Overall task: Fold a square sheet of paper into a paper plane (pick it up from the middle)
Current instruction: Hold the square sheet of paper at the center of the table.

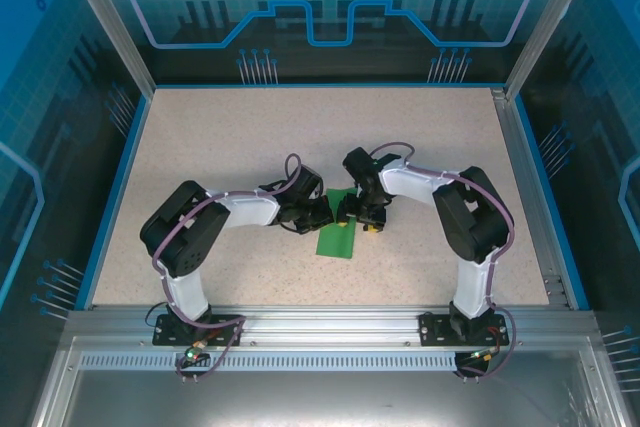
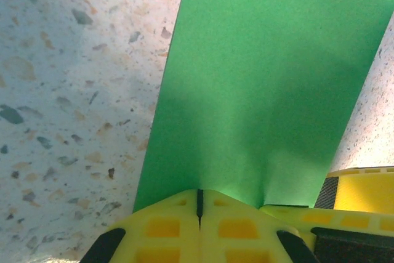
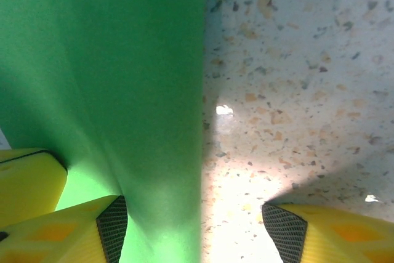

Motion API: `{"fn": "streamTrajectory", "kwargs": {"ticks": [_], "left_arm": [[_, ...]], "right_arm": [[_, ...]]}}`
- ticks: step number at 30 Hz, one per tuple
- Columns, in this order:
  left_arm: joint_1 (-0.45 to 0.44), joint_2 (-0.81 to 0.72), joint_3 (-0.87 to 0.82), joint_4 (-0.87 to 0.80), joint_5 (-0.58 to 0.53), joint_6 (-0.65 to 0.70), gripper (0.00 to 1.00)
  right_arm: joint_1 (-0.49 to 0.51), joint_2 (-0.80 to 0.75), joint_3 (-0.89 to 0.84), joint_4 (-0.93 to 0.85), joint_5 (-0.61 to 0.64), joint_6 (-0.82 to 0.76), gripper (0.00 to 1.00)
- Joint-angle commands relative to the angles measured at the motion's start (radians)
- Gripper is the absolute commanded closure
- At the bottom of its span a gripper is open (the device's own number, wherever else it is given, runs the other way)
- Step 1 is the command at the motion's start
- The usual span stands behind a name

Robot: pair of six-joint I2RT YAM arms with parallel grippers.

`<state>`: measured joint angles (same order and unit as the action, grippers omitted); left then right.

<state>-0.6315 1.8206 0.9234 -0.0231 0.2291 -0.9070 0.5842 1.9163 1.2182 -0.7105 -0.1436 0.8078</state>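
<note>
The square sheet of paper [image 1: 337,241] is bright green and lies on the speckled table between the two arms as a narrow folded strip. In the left wrist view my left gripper [image 2: 199,200] is shut, its yellow fingertips pressed together at the near edge of the paper [image 2: 265,78]; I cannot tell whether any paper is pinched between them. My right gripper [image 3: 196,220] is open. Its left finger [image 3: 111,223] rests over the paper [image 3: 98,60] and its right finger [image 3: 280,226] over bare table. From above, both grippers [image 1: 322,215] [image 1: 362,219] meet around the strip's middle.
The speckled table [image 1: 220,147] is walled by blue panels and an aluminium frame [image 1: 300,322] along the near edge. A yellow finger of the right gripper [image 2: 363,190] sits close beside the left gripper's tips.
</note>
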Motion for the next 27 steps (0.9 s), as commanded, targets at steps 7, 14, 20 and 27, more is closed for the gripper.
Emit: {"fn": "streamTrajectory", "kwargs": {"ticks": [7, 14, 20, 27], "left_arm": [[-0.010, 0.032, 0.002, -0.085, -0.040, 0.036, 1.00], [-0.014, 0.040, 0.013, -0.089, -0.037, 0.040, 1.00], [-0.017, 0.048, 0.019, -0.090, -0.031, 0.040, 1.00], [-0.016, 0.043, 0.010, -0.086, -0.037, 0.038, 1.00]], "right_arm": [[-0.053, -0.135, -0.179, 0.343, -0.119, -0.058, 0.32], [-0.120, -0.311, -0.427, 0.708, -0.287, 0.011, 0.67], [-0.090, -0.302, -0.460, 0.787, -0.323, 0.030, 1.00], [-0.066, -0.259, -0.458, 0.802, -0.332, 0.025, 1.00]]}}
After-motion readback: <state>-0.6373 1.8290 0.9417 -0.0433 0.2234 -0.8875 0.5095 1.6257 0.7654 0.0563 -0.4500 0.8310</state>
